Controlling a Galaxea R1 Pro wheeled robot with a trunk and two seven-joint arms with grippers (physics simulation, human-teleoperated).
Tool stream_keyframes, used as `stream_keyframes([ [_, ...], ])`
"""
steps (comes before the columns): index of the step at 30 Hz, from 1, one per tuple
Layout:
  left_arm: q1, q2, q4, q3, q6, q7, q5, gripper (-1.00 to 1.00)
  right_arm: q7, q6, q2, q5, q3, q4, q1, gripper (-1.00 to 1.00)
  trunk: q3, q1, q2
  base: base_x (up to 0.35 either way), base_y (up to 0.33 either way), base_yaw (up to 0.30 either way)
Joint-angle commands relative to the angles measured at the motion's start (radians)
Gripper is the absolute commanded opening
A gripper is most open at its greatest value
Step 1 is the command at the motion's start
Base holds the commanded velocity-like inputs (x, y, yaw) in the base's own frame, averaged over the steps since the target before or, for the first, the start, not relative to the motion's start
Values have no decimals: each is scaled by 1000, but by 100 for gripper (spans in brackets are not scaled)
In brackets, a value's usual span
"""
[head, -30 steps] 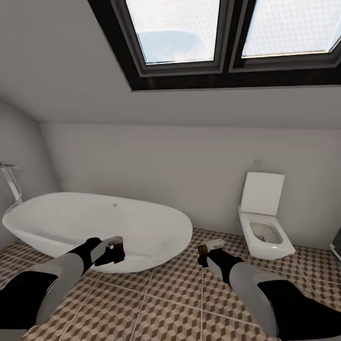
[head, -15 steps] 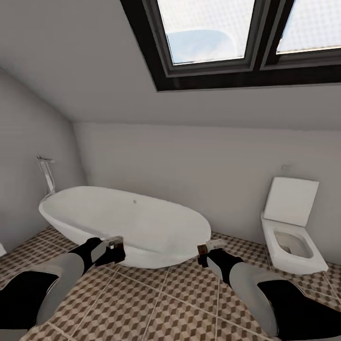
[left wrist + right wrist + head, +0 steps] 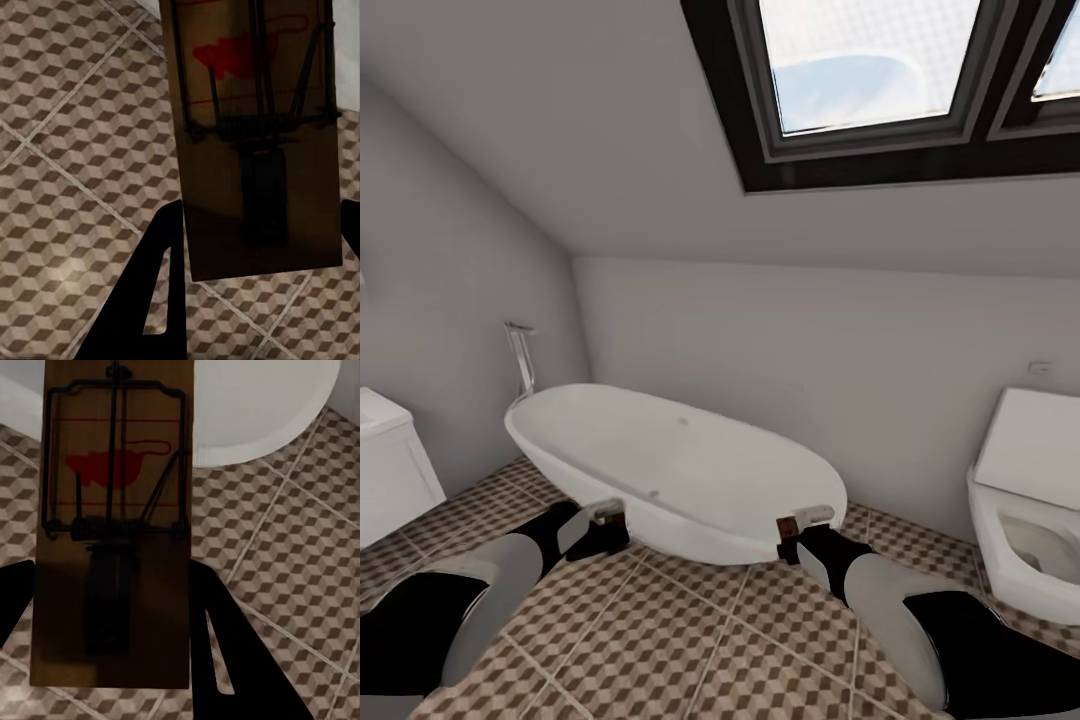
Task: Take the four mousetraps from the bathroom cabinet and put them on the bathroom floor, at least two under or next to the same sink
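The left gripper [image 3: 605, 525] is closed on a mousetrap [image 3: 251, 135], whose tan board, dark wire spring and red mark are seen between the black fingers [image 3: 154, 300] in the left wrist view. The right gripper [image 3: 797, 523] is likewise clamped on a second mousetrap [image 3: 112, 525], held flat between its fingers [image 3: 232, 660]. Both traps are carried above the bathroom floor [image 3: 690, 640], a surface of cube-patterned brown, beige and white tiles with pale grout lines, and neither is in contact with it. Just beyond the two grippers a white rounded bathtub [image 3: 670, 465] is set against the far wall, with a tall tap [image 3: 520, 355] at its far-left end. A white vanity unit [image 3: 390, 475] is partly seen at the left edge, a white toilet [image 3: 1025, 500] at the right edge. A dark-framed window [image 3: 900, 90] is set into the sloped ceiling above.
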Motion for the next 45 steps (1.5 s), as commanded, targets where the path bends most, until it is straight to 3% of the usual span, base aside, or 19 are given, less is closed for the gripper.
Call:
stream_keyframes([
  [1, 0, -1, -2, -8, 6, 5, 8, -100, -2, 6, 0, 5, 5, 0, -1, -100, -2, 0, -1, 0, 0, 288],
  [45, 0, -6, -3, -8, 8, 6, 8, -100, 2, 6, 0, 5, 5, 0, -1, -100, -2, 0, -1, 0, 0, 288],
])
